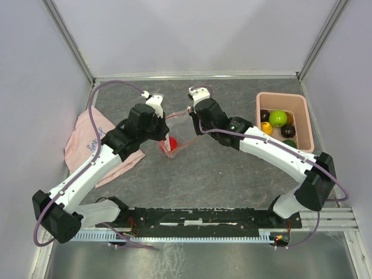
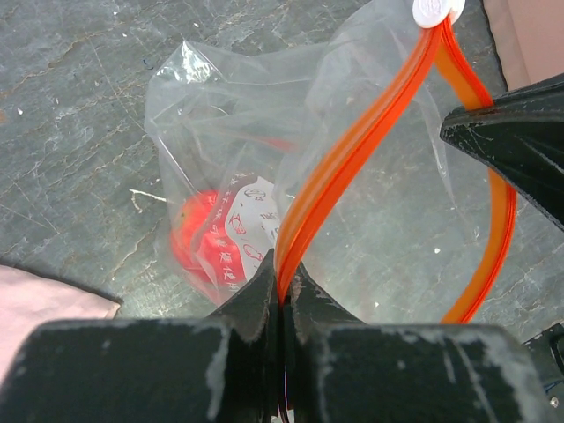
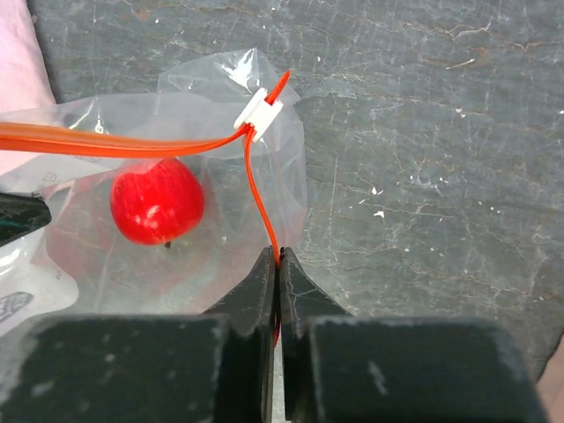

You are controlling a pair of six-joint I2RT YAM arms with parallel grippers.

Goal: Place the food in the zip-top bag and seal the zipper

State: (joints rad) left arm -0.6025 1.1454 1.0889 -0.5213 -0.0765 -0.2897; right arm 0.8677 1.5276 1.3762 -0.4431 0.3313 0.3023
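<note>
Two grips: left hand (image 2: 282, 275) and right hand (image 3: 278, 262) pinched on zipper (image 2: 352, 159) | zip-top bag (image 2: 203, 106) looks light, limp, slippery | best held by that stiffer edge

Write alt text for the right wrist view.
The right arm's jaws are shut on the thin orange zipper of a clear plastic bag, near its white slider. A red toy fruit sits inside the bag; grey table behind, pink cloth at upper left.

The grey, stone-patterned table (image 1: 232, 174) carries a cloth (image 1: 87, 142), lying flat just left of the left gripper (image 1: 165, 123), and a bin (image 1: 282, 95) well right of the right gripper (image 1: 195, 120). Below both grippers the bag (image 1: 180, 139) sags toward it; contact unclear.
</note>
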